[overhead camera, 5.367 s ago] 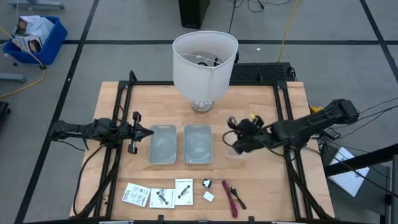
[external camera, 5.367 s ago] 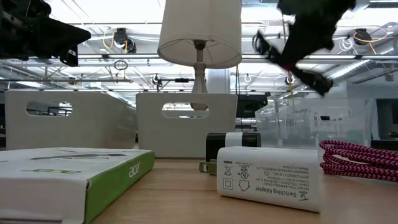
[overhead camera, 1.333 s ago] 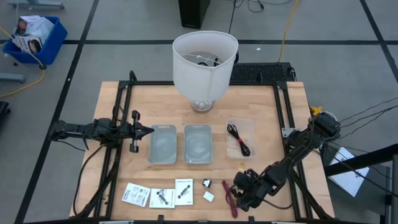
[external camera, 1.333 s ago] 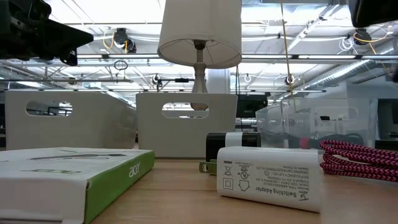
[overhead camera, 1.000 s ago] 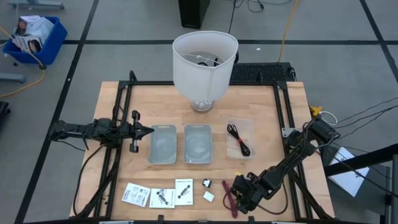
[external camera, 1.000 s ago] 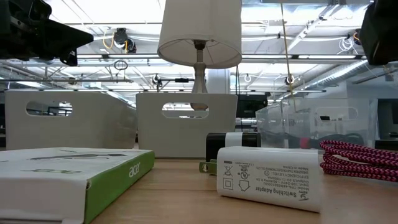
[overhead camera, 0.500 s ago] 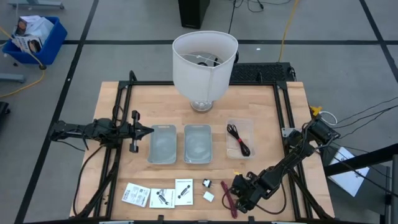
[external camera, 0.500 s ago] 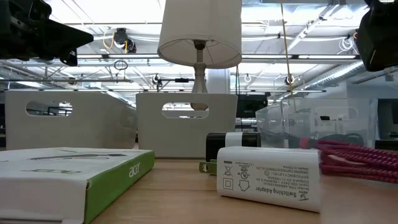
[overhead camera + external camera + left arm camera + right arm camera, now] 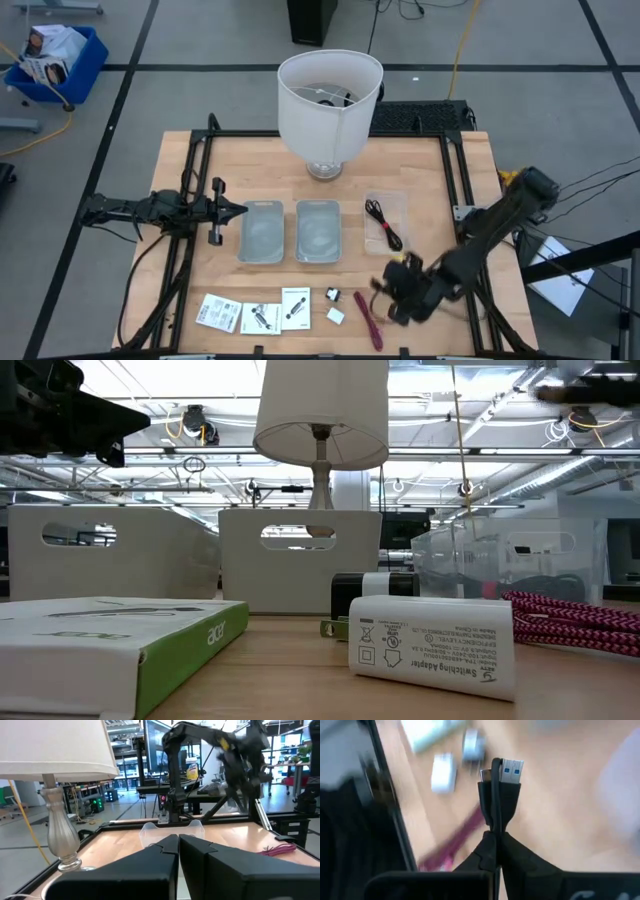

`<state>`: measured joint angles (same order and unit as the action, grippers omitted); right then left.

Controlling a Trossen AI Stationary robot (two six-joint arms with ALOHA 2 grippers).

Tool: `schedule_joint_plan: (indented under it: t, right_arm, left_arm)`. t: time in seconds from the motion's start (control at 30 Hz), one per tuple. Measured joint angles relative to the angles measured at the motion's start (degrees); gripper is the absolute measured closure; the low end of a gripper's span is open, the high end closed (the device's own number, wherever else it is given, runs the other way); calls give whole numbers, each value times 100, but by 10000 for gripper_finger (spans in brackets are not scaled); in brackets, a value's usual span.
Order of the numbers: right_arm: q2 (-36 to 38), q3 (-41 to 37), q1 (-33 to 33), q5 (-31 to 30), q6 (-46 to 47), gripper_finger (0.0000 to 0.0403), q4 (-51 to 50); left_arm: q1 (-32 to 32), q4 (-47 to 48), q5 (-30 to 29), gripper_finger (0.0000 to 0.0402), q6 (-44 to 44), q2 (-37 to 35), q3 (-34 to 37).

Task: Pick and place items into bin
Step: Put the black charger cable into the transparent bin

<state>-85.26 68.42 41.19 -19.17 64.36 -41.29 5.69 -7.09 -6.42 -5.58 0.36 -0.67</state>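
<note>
The right wrist view is giving away what the high view is hiding — the right gripper, hanging over the table's front right, is pinching a black USB cable between pressed-together fingers. Waiting at the left, the left gripper is keeping its jaws together beside two grey bins. From above I'm counting three white packets, two small adapters and one magenta cable along the front edge — and the clear bin is holding one black cable.
</note>
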Motion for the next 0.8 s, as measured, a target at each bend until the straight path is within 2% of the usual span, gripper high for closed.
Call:
schedule_joint_plan:
  t: [0.17,0.23,0.4,0.63,0.8]
  right_arm:
    - [690,344,-812,-1116,-866,402,-1469]
    - [870,271,-1192,-1271,-1057,402,-1709]
    - [964,-354,-2093,-1148,-1428,402,-1989]
    - [841,-1594,-2875,-202,-1980,402,-120]
    - [698,-2008,-3163,-42,-2009,402,-33]
  left_arm:
    - [0,0,0,380,-10,0,0]
    - [2,0,0,380,0,0,0]
    - [2,3,0,380,35,0,0]
    - [2,7,2,380,186,0,0]
    - [0,4,2,380,181,0,0]
